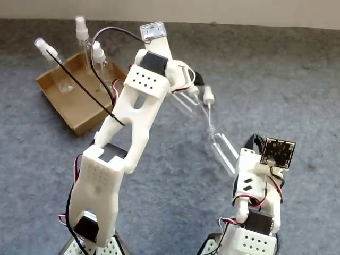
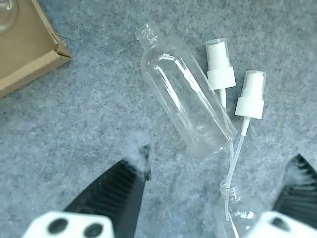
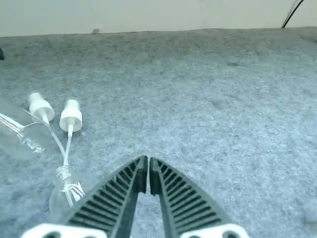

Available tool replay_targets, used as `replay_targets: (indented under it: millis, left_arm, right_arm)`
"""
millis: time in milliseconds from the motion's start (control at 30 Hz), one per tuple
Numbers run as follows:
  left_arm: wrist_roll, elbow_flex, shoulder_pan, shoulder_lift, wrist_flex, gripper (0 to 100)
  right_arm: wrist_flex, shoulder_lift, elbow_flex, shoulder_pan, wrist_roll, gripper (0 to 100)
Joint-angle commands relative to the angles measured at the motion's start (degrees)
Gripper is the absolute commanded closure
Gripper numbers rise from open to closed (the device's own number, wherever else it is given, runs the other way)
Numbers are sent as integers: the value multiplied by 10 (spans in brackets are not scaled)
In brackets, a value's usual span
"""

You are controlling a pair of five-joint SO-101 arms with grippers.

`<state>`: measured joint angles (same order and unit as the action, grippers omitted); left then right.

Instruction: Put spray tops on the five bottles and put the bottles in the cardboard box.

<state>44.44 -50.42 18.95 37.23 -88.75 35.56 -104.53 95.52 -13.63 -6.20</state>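
As it lies uncapped, the bottle (image 2: 184,96) looks clear and cylindrical.

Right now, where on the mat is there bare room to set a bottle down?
Free: the mat right of the spray tops, and the patch between the box and the base of the left arm. Crowded: around the two loose bottles and the tops.

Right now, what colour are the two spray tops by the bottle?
The spray tops are white, shown best in the left wrist view.
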Motion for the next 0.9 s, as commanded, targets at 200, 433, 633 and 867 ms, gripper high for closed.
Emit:
replay_targets:
  millis: [200, 433, 633, 867]
  left_arm:
    - [25, -31, 0, -5, 5, 631]
    - [110, -36, -8, 31, 20, 631]
    - [160, -35, -22, 70, 88, 631]
    - [191, -34, -28, 113, 123, 632]
  right_arm:
    - [3, -5, 71, 21, 2, 994]
    - [7, -3, 71, 21, 2, 994]
    - [17, -7, 71, 22, 2, 994]
    - [18, -7, 71, 22, 2, 994]
